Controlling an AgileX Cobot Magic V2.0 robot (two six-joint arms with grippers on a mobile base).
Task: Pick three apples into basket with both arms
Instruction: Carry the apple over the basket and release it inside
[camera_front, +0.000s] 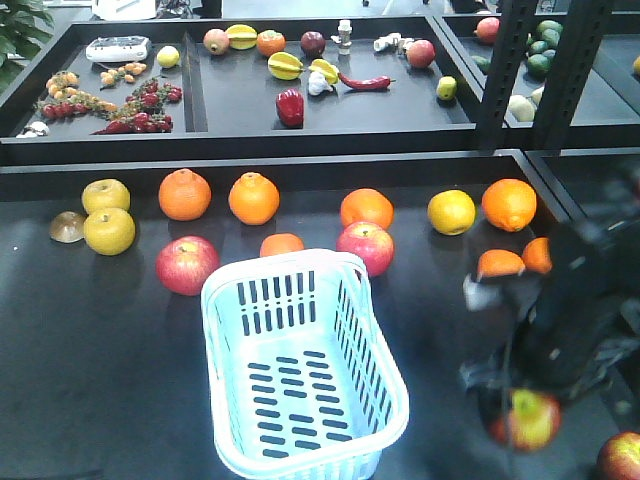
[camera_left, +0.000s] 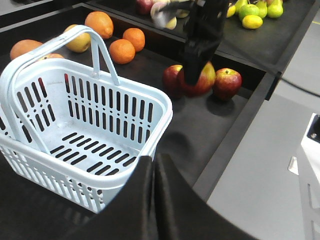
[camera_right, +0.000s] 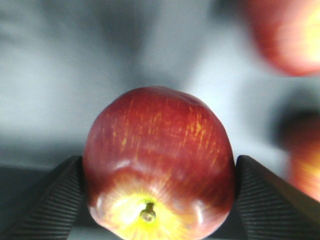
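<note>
Right gripper (camera_right: 159, 200): your ribbed pads are clamped on both flanks of the held apple (camera_right: 159, 150), stem end facing the wrist camera, so it cannot roll free.
Held apple's place: near the table's right front edge, beside two other apples (camera_left: 227, 82), not yet in the basket (camera_front: 283, 262).
Basket: empty, mid-table, mouth open to receive fruit.
Left gripper (camera_left: 152, 200): waits by the basket's near corner; its jaws are shut and empty.

basket (camera_front: 370, 350) open above, orange (camera_front: 282, 244) just behind
</note>
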